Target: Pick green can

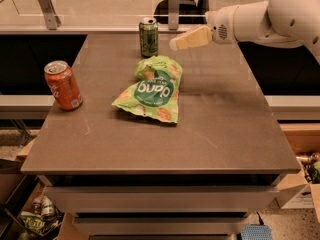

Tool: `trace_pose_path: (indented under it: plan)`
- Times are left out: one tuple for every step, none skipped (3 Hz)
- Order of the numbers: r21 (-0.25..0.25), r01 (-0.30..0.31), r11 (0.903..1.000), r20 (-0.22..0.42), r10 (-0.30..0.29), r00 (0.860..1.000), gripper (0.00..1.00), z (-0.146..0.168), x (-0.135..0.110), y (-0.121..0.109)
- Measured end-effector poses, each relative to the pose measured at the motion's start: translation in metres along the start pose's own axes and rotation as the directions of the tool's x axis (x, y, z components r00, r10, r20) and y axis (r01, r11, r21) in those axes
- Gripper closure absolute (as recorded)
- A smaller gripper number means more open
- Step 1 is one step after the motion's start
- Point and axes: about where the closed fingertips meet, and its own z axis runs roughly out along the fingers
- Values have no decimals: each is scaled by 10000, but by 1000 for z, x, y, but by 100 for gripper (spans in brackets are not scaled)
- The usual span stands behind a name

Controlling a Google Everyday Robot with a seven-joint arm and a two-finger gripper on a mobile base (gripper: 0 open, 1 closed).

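Observation:
The green can point(148, 37) stands upright at the far edge of the brown table point(220, 129), dark green with a silver top and pale markings. My gripper point(176, 43) is on the end of the white arm that reaches in from the upper right. It hovers above the table just right of the can and a little apart from it, with its pale fingers point(191, 38) pointing left toward the can.
An orange-red can point(63, 84) stands near the table's left edge. A flat light green snack bag point(151, 88) lies in the middle, just in front of the green can. A glass rail with metal posts point(46, 6) runs behind the table. Boxes and clutter lie on the floor.

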Motion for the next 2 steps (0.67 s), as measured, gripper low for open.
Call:
trace_pose_path:
  plan:
    - [-181, -41, 9998, 80, 43, 10000, 0, 15, -2, 3]
    - [-461, -13, 9989, 131, 19, 9999, 0, 35, -6, 6]
